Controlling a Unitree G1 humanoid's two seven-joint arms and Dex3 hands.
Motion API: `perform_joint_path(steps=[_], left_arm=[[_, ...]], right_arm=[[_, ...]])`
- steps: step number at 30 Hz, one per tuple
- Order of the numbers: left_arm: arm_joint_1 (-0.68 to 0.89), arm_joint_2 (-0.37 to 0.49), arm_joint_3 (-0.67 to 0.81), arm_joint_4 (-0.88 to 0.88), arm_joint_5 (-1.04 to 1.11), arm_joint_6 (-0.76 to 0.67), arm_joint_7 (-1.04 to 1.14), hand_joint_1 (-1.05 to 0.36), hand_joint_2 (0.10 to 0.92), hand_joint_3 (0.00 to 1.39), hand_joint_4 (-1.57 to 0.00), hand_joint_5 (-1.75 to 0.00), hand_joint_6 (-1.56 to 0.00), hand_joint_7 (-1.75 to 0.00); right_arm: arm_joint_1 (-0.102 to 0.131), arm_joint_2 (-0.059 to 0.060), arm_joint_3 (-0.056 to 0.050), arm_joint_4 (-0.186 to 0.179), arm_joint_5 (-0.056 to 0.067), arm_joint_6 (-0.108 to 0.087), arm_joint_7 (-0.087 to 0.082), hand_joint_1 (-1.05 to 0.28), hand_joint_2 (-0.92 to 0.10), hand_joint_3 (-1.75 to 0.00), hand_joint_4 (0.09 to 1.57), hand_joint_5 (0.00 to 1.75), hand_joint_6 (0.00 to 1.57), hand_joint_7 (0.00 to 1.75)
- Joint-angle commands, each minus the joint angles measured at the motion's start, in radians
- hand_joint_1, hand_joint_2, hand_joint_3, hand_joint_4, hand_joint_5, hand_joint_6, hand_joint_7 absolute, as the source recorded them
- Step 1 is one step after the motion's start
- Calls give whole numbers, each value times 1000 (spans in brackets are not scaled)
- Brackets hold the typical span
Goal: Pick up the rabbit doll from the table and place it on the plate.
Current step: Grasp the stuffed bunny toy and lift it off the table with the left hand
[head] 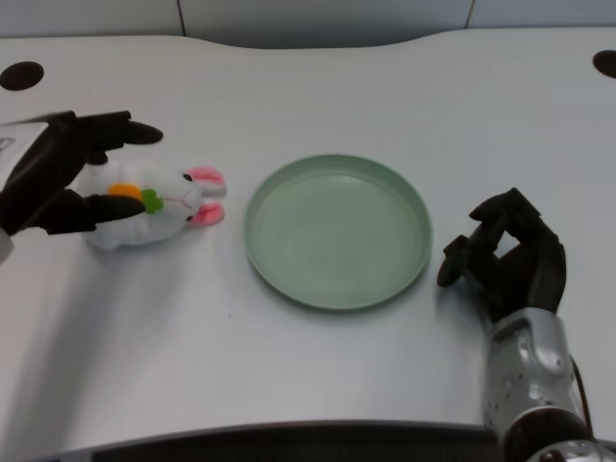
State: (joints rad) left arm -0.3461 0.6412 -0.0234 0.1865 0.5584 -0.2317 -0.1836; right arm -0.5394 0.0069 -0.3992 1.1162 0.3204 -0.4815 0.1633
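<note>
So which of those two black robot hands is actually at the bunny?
The left robot hand, at the picture's left: its fingers hover over the white rabbit doll. The right robot hand sits curled right of the green plate.

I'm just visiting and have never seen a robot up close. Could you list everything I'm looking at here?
rabbit doll: one, white with pink ears and an orange carrot, lying on the table left of the plate, beneath the fingers of the left robot hand.
plate: one, pale green, holding nothing, at the middle.
table: one, white, with dark round holes near the far corners.
left robot hand: one, black, fingers above the doll.
right robot hand: one, black, fingers curled, right of the plate.
</note>
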Motion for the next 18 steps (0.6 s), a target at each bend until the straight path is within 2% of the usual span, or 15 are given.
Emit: perform_joint_path(steps=[1, 2, 4, 6, 10, 14, 15, 17, 18], left_arm=[[-50, 44, -37, 5, 48, 27, -26, -705, 921, 44, -251, -562, -439, -56], [-61, 51, -43, 4, 56, 35, -34, -728, 921, 42, -225, -550, -422, -43], [-113, 86, -82, 2, 99, 66, -111, -778, 921, 53, -135, -513, -348, -17], [-169, 109, -119, 8, 123, 99, -201, -852, 921, 70, -28, -416, -233, -8], [-242, 118, -169, 32, 146, 134, -292, -918, 921, 61, -1, -277, -161, -6], [-313, 107, -221, 92, 161, 150, -353, -958, 913, 33, 1, -211, -130, -3], [-326, 104, -231, 106, 165, 151, -359, -962, 912, 29, 1, -205, -127, -3], [-351, 94, -252, 140, 169, 154, -366, -967, 903, 19, 1, -202, -135, -9], [-365, 86, -264, 162, 171, 156, -370, -969, 898, 14, 1, -202, -138, -10]], right_arm=[[8, 9, -2, -6, 8, 6, 4, -1048, -278, -1539, 1567, 1411, 1103, 1712], [8, 10, -3, -6, 9, 7, 3, -1048, -275, -1537, 1566, 1407, 1106, 1706], [8, 7, 2, 3, -2, -12, 3, -1048, -293, -1540, 1565, 1408, 1106, 1709], [6, 6, -1, 7, 1, -11, 11, -1048, -300, -1516, 1558, 1407, 1105, 1721], [4, 4, -9, 18, 11, -17, 35, -1048, -301, -1463, 1546, 1407, 1102, 1705], [7, 7, -1, 8, -6, -15, 2, -1048, -322, -1471, 1545, 1440, 1104, 1734], [8, 7, 1, 5, -8, -16, 0, -1048, -323, -1475, 1543, 1444, 1098, 1740], [11, 7, -2, 4, 0, -22, 16, -1048, -313, -1463, 1545, 1443, 1089, 1743], [12, 8, 0, 0, -3, -21, 12, -1048, -312, -1456, 1551, 1439, 1089, 1743]])
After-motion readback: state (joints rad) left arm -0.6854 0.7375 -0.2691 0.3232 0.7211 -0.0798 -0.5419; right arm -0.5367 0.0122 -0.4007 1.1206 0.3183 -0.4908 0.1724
